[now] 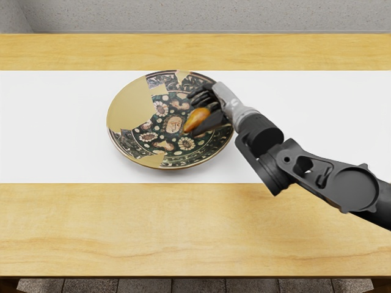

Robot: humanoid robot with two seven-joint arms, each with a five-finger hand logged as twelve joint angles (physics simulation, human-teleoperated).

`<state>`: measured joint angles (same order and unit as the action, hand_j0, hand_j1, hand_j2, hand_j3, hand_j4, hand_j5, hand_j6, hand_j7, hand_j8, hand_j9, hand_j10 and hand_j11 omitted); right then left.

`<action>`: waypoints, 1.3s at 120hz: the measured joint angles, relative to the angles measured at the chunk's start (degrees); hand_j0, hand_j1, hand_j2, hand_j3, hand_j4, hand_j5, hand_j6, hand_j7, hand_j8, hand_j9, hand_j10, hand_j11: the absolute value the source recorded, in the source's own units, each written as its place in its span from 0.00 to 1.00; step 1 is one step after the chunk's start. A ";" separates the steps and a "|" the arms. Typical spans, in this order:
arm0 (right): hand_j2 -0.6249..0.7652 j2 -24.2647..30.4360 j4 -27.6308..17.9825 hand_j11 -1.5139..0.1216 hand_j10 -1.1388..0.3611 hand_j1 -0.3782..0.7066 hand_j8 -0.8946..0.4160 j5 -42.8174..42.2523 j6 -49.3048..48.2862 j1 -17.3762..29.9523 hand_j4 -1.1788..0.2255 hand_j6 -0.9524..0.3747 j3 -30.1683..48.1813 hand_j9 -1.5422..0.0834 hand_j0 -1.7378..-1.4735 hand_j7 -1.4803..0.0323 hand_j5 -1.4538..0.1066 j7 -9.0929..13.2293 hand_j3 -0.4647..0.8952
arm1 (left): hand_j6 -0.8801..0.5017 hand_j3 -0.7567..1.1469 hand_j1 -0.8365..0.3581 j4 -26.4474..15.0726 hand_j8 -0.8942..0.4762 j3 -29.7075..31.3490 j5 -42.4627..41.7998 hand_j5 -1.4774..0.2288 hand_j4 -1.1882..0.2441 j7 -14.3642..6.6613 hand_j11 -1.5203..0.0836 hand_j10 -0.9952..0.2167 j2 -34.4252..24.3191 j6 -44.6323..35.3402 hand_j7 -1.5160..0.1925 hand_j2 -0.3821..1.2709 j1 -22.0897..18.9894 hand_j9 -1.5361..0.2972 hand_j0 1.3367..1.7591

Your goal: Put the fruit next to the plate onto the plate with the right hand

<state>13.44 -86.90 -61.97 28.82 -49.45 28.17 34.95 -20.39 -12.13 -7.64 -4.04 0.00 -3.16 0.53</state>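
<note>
right hand at frame centre, arm entering from the lower right, fingers curled around the orange fruit. fruit sits over the right half of the patterned plate; contact with plate unclear. plate on white strip across wooden worktop.

Oblong orange fruit — tilted — over the patterned plate, right of centre

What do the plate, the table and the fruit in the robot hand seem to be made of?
The plate looks like glazed ceramic: glossy, with painted flowers and a face, and plain gold patches. The table looks like matte light wood, since grain lines show; a white strip, perhaps cloth or paper, crosses it. The orange fruit, held by the right robot hand, looks smooth-skinned.
</note>
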 joint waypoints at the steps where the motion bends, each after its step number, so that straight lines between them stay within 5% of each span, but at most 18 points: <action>1: 0.63 -0.27 0.15 0.54 0.50 0.43 0.42 -0.01 -0.04 -0.02 0.50 0.36 0.04 0.56 0.30 0.57 0.53 0.00 0.34 | 0.62 0.40 0.97 0.00 0.64 0.00 0.00 0.85 0.82 0.00 0.93 0.81 0.00 0.01 0.87 0.23 0.00 0.83 0.76; 24: 0.52 -2.70 0.87 0.77 0.66 0.18 0.58 0.86 -8.83 0.01 0.71 0.58 3.69 0.80 0.30 0.82 0.77 0.04 0.34 | 0.62 0.40 0.97 0.00 0.64 0.00 0.00 0.85 0.82 -0.01 0.93 0.81 0.00 0.00 0.87 0.23 0.00 0.83 0.76; 41: 0.48 3.62 -0.89 0.85 0.71 0.10 0.63 17.99 -33.02 2.23 0.77 0.65 12.77 0.87 0.30 0.90 0.85 -1.94 0.34 | 0.62 0.40 0.97 0.00 0.64 0.00 0.00 0.85 0.82 0.00 0.93 0.81 0.00 0.00 0.87 0.23 -0.17 0.83 0.76; 65: 0.46 7.34 -1.29 0.90 0.74 0.06 0.66 34.97 -58.59 16.42 0.81 0.69 31.42 0.92 0.30 0.95 0.90 -5.33 0.34 | 0.62 0.40 0.97 -0.05 0.64 0.00 0.00 0.85 0.82 -0.01 0.93 0.81 0.00 0.00 0.87 0.23 -0.26 0.83 0.76; 89: 0.45 8.08 -1.21 0.92 0.75 0.04 0.68 42.98 -63.05 33.75 0.83 0.71 51.17 0.94 0.30 0.97 0.92 -5.91 0.34 | 0.62 0.40 0.97 -0.05 0.64 0.01 -0.05 0.85 0.82 0.00 0.93 0.81 0.00 0.00 0.87 0.23 -1.63 0.83 0.76; 113: 0.45 9.82 0.65 0.92 0.76 0.03 0.68 50.63 -63.70 45.07 0.84 0.71 67.10 0.94 0.30 0.97 0.93 -5.80 0.34 | 0.62 0.40 0.97 -0.09 0.64 0.01 -0.02 0.85 0.82 0.00 0.93 0.81 0.00 0.00 0.87 0.23 -1.41 0.83 0.76; 156: 0.45 10.45 3.73 0.92 0.76 0.03 0.68 53.52 -63.81 50.07 0.84 0.72 74.17 0.95 0.30 0.98 0.93 -5.53 0.34 | 0.62 0.40 0.97 -0.08 0.64 0.08 0.08 0.85 0.82 -0.02 0.93 0.81 0.00 0.00 0.87 0.23 0.53 0.83 0.76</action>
<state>23.89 -83.17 -8.45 -35.00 0.62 102.34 29.42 -20.48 -12.05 -7.56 -4.06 0.00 -3.16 1.05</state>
